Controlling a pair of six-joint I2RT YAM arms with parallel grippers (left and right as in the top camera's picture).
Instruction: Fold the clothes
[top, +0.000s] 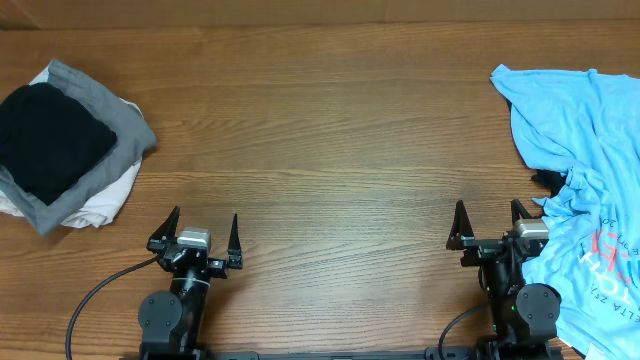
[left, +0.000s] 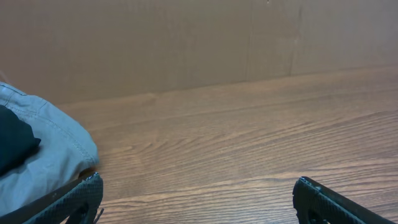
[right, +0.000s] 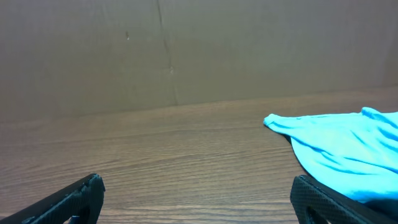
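Left tool (top: 205, 214) and right tool (top: 488, 206) both gape empty; pinching the crumpled T-shirt (top: 585, 150) could catch several layers, bunching it.

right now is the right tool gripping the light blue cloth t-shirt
No, the right tool stands open and empty beside the crumpled light blue cloth T-shirt.

Both arms (top: 172, 312) are black, with pointed black fingers (top: 168, 230), silver wrist blocks (top: 193, 238) and black cables (top: 100, 292).

The only lettering (top: 601, 250) lies on the light blue T-shirt (top: 585, 140), at four o'clock in the overhead view (white and red-orange), too small and crumpled to read.
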